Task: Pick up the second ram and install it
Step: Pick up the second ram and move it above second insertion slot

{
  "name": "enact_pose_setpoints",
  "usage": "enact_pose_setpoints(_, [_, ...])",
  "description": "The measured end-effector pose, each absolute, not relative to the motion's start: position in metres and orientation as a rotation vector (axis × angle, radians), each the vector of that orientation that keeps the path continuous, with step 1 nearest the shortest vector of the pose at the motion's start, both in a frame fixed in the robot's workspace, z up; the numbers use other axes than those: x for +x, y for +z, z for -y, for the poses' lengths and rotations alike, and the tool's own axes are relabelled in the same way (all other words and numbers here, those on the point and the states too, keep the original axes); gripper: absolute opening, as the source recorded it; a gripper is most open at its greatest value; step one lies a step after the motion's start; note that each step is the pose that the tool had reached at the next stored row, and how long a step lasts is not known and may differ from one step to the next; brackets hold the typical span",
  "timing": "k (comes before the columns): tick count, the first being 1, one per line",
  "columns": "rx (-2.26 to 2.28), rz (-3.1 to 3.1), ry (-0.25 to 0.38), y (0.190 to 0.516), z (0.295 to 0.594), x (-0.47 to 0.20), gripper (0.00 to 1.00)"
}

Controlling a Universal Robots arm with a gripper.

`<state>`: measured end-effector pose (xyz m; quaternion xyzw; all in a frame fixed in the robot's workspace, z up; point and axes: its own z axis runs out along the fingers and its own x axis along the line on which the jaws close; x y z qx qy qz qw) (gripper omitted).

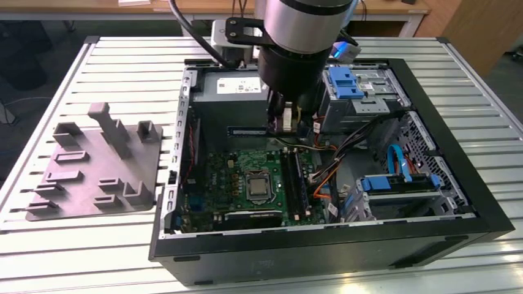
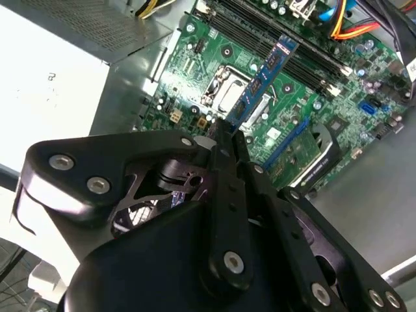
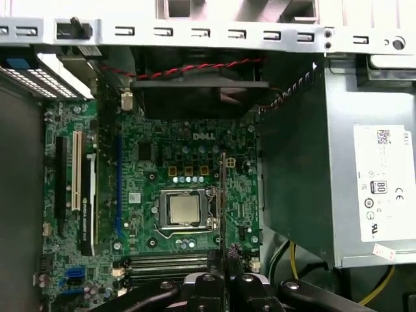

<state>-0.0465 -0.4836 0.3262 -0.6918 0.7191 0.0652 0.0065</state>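
— Where's the claw, and what's in it?

— Your claw (image 2: pixel 227 133) is pinched on one end of the second ram (image 2: pixel 265 77). The rest of the stick juts past the fingertips (image 2: pixel 237 146) as a narrow blue strip. In the exterior view it points from the claw toward the exterior view's left.

— Is it touching anything?

— Only the claw. It hangs in the air above the green board (image 3: pixel 140 146), inside the open case (image 1: pixel 457 184). In the first wrist view you see it edge-on, a thin line passing just beside the CPU socket (image 3: pixel 184 209).

— What about the edges around it?

— The grey wall of the power supply (image 3: pixel 364 162) stands near on one side, with a bare strip of board between. The stick's free end aims at the fan (image 3: pixel 195 91) but stops well short of it. In the exterior view, the cables (image 1: pixel 343 144) and the blue drive cage (image 1: pixel 353 82) crowd the arm on the exterior view's right.

— And the slots?

— The long black slots (image 3: pixel 170 263) lie close below your claw and run crosswise to the stick. The grey holder tray (image 1: pixel 90 171) sits outside the case on the slatted table (image 1: pixel 82 257), well apart.
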Motion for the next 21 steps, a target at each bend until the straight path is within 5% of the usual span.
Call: enact_pose_setpoints(21, [-2.165,-2.25,0.204,0.31,0.486,-0.046,0.14])
